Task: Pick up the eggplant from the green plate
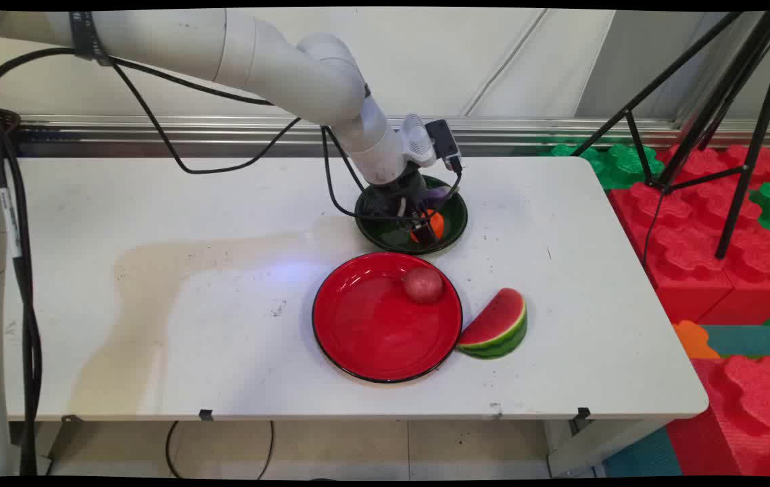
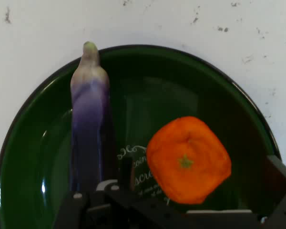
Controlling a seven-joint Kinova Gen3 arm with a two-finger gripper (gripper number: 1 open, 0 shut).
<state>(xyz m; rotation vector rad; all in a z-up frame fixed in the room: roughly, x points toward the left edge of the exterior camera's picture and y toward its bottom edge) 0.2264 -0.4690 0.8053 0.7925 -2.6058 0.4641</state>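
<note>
A dark green plate (image 1: pixel 455 220) (image 2: pixel 33 157) stands at the table's far middle. In it lie an orange (image 1: pixel 435 223) (image 2: pixel 188 160) and a purple eggplant (image 1: pixel 436 196) (image 2: pixel 88 129) with a pale tip. My gripper (image 1: pixel 425 231) (image 2: pixel 201 172) is lowered into the plate and is open, one finger on each side of the orange with small gaps. The left finger (image 2: pixel 127 172) stands between the eggplant and the orange. The right finger (image 2: pixel 278 174) is near the plate's rim. Nothing is held.
A red plate (image 1: pixel 371 325) lies nearer the table's front, with a reddish round fruit (image 1: pixel 423 285) at its far right. A watermelon slice (image 1: pixel 496 326) leans against its right rim. A black tripod (image 1: pixel 716 122) and red and green foam blocks (image 1: pixel 702 223) stand off the table's right end.
</note>
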